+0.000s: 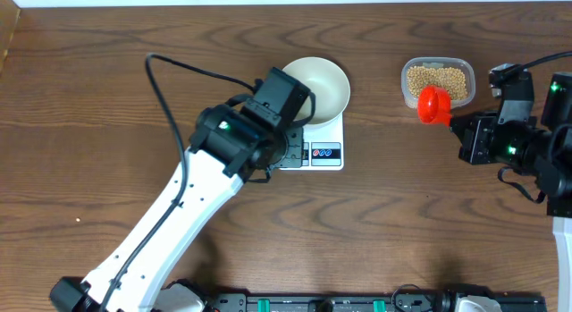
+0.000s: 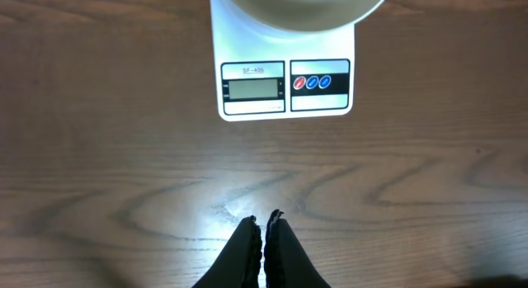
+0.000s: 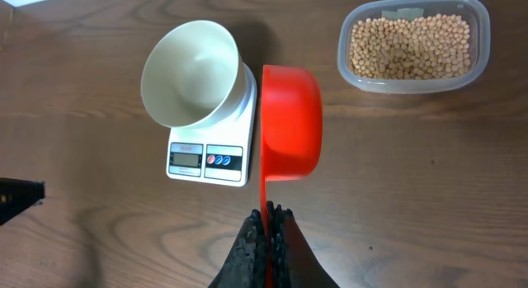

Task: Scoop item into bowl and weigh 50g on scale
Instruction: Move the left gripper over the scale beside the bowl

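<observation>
The bowl (image 1: 315, 87) sat on the scale (image 1: 326, 153), overhanging its far edge. The beans (image 1: 438, 80) lay in the tub (image 1: 404, 80), with bare table (image 1: 375, 169) between. The right gripper (image 3: 268, 226) clamped the red scoop (image 3: 290, 119), held in the air well above the tub. The left gripper (image 2: 264, 234) was closed and empty.

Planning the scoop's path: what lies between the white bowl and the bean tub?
Nothing: bare wooden table between bowl and tub, shown in the overhead view.

wood-grain table (image 1: 402, 214) with sheen; glossy red plastic scoop (image 3: 290, 123); clear plastic tub (image 3: 414, 42); smooth white bowl (image 3: 191, 73).
</observation>
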`<state>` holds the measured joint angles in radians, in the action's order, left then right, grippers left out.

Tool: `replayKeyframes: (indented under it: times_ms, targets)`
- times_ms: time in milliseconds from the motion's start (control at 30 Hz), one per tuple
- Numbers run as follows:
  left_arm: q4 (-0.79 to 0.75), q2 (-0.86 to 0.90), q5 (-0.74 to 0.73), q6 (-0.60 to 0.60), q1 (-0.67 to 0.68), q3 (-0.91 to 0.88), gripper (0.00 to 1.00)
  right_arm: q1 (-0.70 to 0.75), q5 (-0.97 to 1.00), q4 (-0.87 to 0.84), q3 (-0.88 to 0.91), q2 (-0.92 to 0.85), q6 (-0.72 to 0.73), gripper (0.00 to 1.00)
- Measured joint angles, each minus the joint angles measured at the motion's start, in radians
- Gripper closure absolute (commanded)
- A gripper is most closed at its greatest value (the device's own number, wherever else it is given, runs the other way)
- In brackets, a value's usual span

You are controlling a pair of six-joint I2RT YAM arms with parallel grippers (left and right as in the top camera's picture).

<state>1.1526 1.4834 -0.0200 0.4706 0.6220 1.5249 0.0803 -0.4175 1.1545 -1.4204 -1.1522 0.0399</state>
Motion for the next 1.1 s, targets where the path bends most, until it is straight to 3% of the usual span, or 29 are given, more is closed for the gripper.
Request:
replayKeyframes:
  times_ms: [567,1100]
  targets:
    - [-0.381,0.015,0.003,0.054,0.073,-0.262,0.92,0.0,0.0,-0.018,0.0,-0.051,0.002,0.99]
    - [-0.391,0.015,0.076,0.047,0.073,-0.354,0.92,0.0,-0.043,-0.052,0.0,-0.098,0.016,0.99]
